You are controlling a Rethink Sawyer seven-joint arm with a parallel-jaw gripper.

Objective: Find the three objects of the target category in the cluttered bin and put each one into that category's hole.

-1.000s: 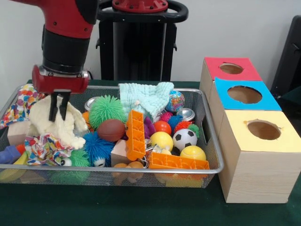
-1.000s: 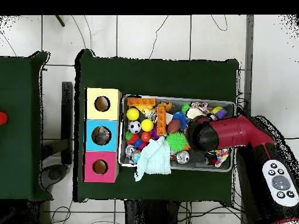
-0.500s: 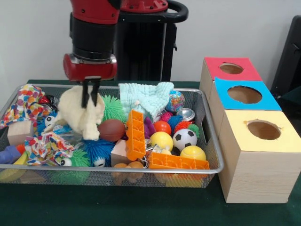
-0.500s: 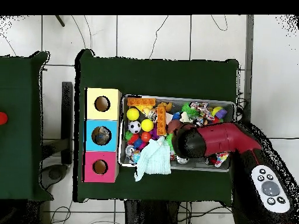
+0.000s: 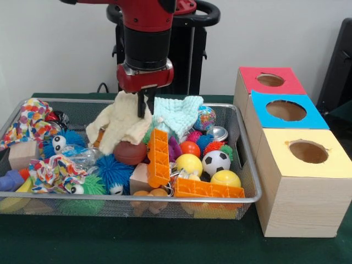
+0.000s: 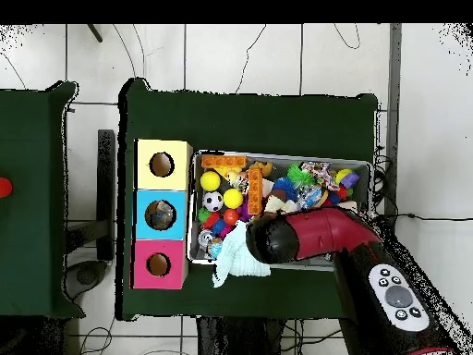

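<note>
Since a second ago my arm has swung from the left end of the wire basket to its middle, and the cream plush cloth has come with it, lifted off the pile. My gripper is clenched on the cloth's top edge. It hangs from there with its long axis running from upper right down to lower left, one limp corner pointing toward the basket's left end. Its lower edge hangs just above the brown toy football; I cannot tell whether they touch.

Going left to right in the front view: two patterned confetti cloths lie at the left end, one on the far rim and one near the front, with one plain wooden block between them. Next comes a blue spiky ball, then one orange toothed block standing upright and a second one lying flat along the near rim. A pale mint knitted cloth drapes over the far rim beside my gripper. Right of the upright block I count two yellow balls, the other at, and one small soccer ball.

Outside the basket on the right stand three boxes, each with one round hole: red farthest, blue in the middle, yellow nearest.

From overhead, my arm covers the basket's middle.
</note>
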